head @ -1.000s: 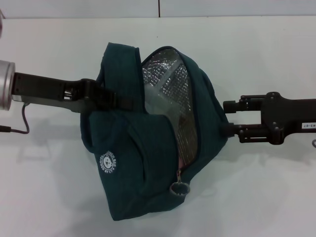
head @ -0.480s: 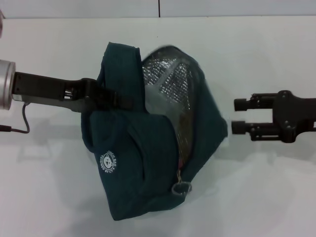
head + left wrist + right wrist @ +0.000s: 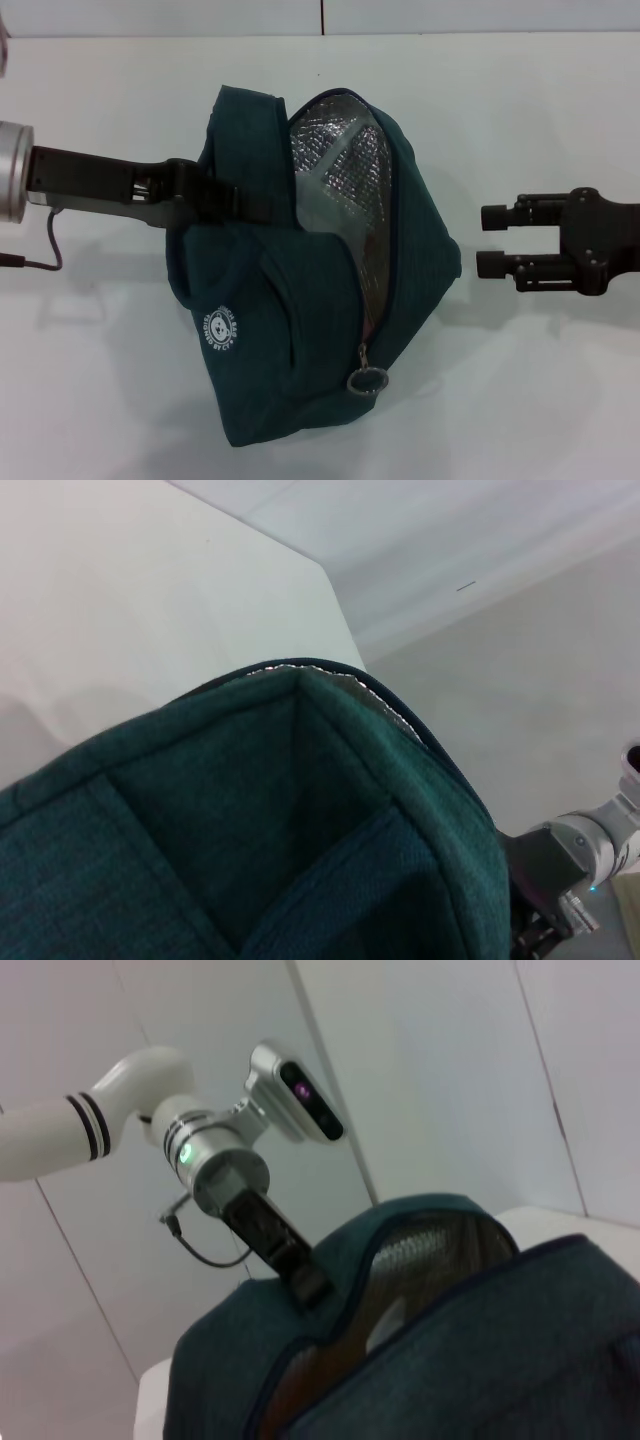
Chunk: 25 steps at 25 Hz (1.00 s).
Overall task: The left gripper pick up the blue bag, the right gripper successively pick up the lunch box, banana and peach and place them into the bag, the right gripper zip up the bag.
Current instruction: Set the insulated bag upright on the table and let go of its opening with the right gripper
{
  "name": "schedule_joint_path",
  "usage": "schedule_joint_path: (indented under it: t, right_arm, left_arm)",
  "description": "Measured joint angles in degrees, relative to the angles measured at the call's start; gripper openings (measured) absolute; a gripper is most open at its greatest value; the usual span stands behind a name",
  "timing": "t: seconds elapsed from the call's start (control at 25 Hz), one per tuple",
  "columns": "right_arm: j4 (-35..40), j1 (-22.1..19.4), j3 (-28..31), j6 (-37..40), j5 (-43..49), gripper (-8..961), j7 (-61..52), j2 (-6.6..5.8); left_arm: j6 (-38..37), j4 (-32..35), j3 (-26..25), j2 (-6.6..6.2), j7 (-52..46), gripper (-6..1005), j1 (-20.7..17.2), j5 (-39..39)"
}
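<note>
While the left gripper stays clenched on the upper edge of the blue bag, holding it above the white table with its silver-lined mouth partly unzipped, the right gripper hovers just beside the bag's far side, fingers parted and empty.

Bench: white, plain surface.
On bench: blue bag, its lower end seemingly resting on it, with a shadow underneath.
</note>
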<state>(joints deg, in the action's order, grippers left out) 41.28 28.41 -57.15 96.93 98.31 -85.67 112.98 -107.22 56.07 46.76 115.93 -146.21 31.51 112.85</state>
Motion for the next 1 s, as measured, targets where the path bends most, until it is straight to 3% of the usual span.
schedule_joint_path:
  t: [0.6,0.8,1.0]
  right_arm:
    - [-0.6,1.1,0.0,-1.3,1.3,626,0.0,0.94]
    - [-1.0,2.2,-0.2,-2.2,3.2,621,0.0,1.99]
    - [-1.1,2.7,-0.7,-2.3,3.5,616,0.8,2.22]
  left_arm:
    - [0.0,0.0,0.0,0.09,0.0,44,0.4,0.0]
    - [0.0,0.0,0.1,0.09,0.1,44,0.5,0.0]
    - [-0.1,0.0,0.2,0.09,0.0,44,0.6,0.0]
